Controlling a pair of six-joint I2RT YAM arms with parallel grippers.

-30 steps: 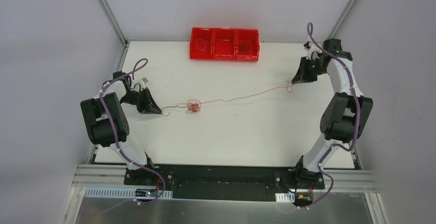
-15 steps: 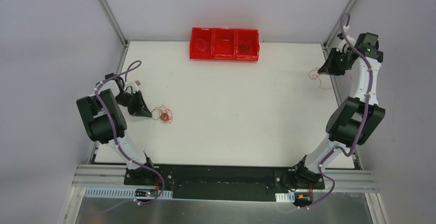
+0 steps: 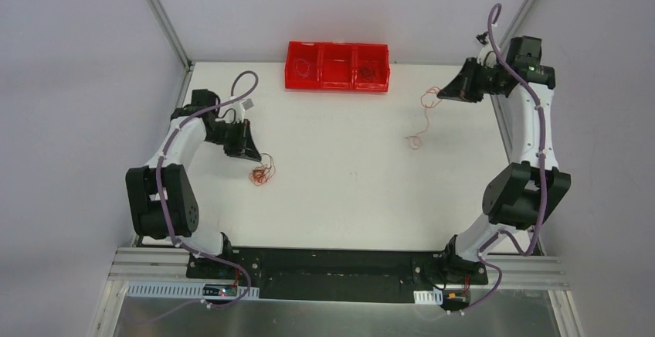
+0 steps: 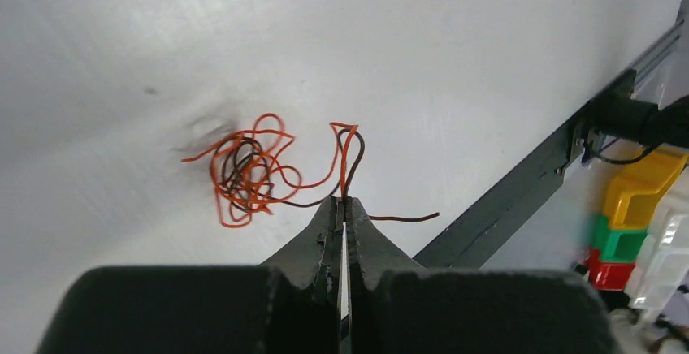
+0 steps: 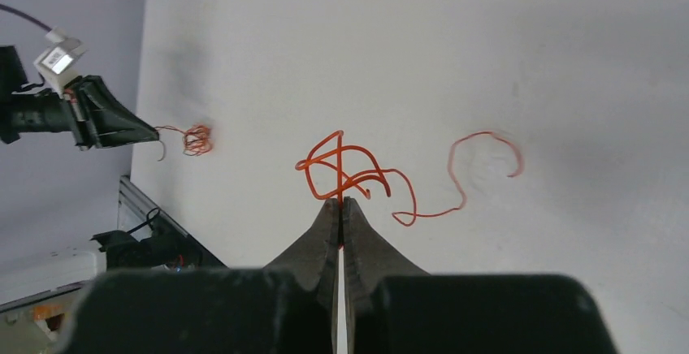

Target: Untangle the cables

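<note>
Orange-and-black cable tangle point(image 3: 261, 175) low at left of white table point(image 3: 347, 198), one strand clamped in closed left gripper point(image 3: 259, 156). Well apart at far right, single orange cable point(image 3: 421, 120) dangling from right gripper point(image 3: 442, 92), likewise pinched tight. Red three-compartment bin point(image 3: 337, 66) at far edge, between both.

Bright, even, diffuse light fills the overhead view, so the white tabletop point(image 3: 347, 198) is nearly washed out and the arms cast only faint, soft shadows; the red bin point(image 3: 337, 66) at top centre looks oversaturated. In both wrist views the dark bodies of the left tool point(image 4: 344, 201) and right tool point(image 5: 340, 201) along the bottom edge are blurred, while the tangled cables point(image 4: 244, 171) and the orange cable point(image 5: 357, 171) are sharp, each over a pale grey smudge of shadow
</note>
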